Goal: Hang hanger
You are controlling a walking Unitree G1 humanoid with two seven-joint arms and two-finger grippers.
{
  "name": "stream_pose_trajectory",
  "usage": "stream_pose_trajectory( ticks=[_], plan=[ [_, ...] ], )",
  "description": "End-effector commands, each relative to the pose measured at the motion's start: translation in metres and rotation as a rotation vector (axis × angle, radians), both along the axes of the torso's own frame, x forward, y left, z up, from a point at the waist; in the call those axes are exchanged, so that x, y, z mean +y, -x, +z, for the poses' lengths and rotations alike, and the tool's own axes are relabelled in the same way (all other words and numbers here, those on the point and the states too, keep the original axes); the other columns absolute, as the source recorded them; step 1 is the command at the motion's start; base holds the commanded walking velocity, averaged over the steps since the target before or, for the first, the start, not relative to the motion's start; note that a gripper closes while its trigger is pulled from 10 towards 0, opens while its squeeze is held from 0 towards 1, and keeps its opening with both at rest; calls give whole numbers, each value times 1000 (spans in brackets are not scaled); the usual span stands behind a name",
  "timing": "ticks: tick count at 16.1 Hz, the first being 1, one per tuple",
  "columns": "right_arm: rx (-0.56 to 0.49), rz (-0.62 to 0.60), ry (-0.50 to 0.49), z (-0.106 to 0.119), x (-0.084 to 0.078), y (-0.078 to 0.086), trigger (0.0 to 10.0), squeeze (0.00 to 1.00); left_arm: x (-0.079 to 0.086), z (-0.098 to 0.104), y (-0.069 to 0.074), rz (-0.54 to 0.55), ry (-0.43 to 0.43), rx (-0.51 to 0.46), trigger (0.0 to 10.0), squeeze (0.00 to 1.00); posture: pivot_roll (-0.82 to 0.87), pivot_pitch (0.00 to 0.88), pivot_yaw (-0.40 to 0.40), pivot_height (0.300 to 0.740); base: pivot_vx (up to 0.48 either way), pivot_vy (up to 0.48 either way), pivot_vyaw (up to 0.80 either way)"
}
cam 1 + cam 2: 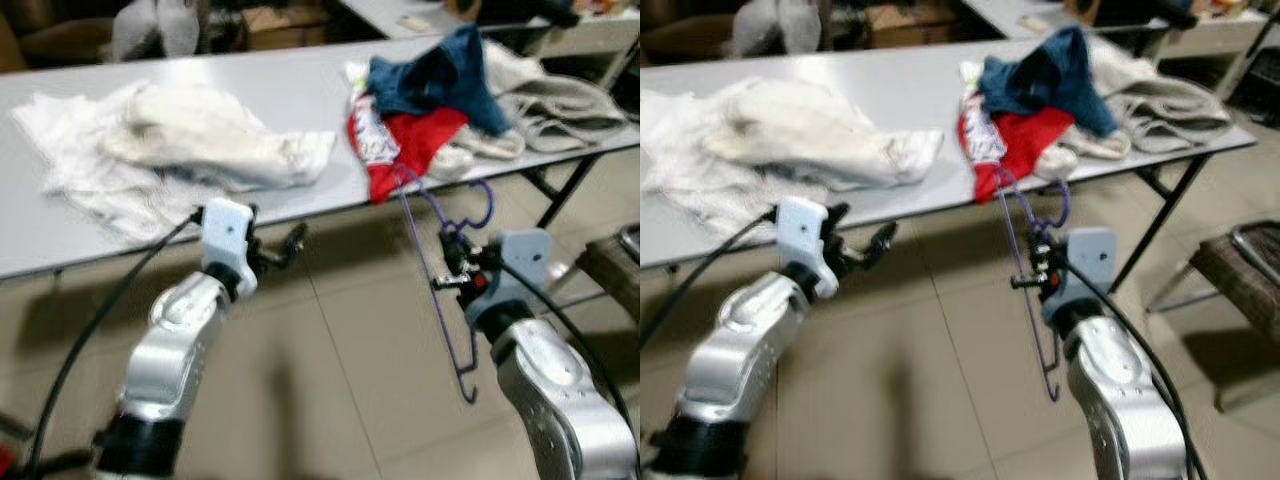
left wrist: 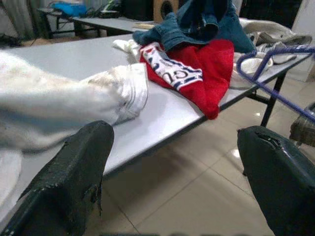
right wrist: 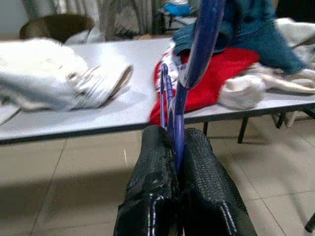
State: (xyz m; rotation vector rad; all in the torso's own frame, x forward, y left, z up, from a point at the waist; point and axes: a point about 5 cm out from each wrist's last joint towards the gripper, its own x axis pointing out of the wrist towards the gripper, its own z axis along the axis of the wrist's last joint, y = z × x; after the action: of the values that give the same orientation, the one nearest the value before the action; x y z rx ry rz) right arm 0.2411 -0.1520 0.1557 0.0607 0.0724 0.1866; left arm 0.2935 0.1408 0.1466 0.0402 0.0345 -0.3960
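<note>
A: What is lying on the big grey table (image 1: 300, 95)?
B: A white heap of clothes (image 1: 190, 135), then red and blue clothes (image 1: 425, 95). Blur is hiding the folds.
A: Where is the purple hanger (image 1: 440, 270)?
B: The right end effector (image 1: 455, 268) is pinching it tight over the floor, just past the table edge.
A: And the left end effector (image 1: 275, 250)?
B: It is spreading its fingers (image 2: 74, 182) wide, holding nothing.

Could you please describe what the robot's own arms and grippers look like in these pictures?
Both arms are rounded silver shells. Each wrist carries a pale blue-grey block with a black cable looping back from it. The left gripper and right gripper each have two long black fingers with textured pads. A red part shows at the right wrist.
</note>
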Motion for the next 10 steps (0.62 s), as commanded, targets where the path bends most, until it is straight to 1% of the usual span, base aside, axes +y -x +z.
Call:
stream_pose_trajectory(
  ticks=[1, 5, 8, 9, 10],
  plan=[
    [5, -29, 11, -1, -8, 1, 10000, 0, -11, 1, -1, -31, 3, -7, 10000, 1000, -30, 0, -19, 723, 349, 0, -800],
    [-11, -11, 17, 2, -9, 2, 10000, 0, -12, 0, -6, -25, -27, -5, 10000, 1000, -35, 0, -10, 723, 349, 0, 0],
    [-37, 38, -3, 7, -7, 2, 10000, 0, -8, -1, -12, 15, -48, -7, 10000, 1000, -37, 0, -8, 723, 347, 0, 0],
    [-51, 74, 45, 10, -4, 3, 10000, 0, -7, -1, -12, 22, -56, -11, 10000, 1000, -35, 0, -9, 723, 345, 0, 0],
    [-54, 87, 63, 10, -3, 3, 10000, 0, -7, -1, -13, 24, -59, -12, 10000, 1000, -35, 0, -9, 723, 345, 0, 0]
  ],
)
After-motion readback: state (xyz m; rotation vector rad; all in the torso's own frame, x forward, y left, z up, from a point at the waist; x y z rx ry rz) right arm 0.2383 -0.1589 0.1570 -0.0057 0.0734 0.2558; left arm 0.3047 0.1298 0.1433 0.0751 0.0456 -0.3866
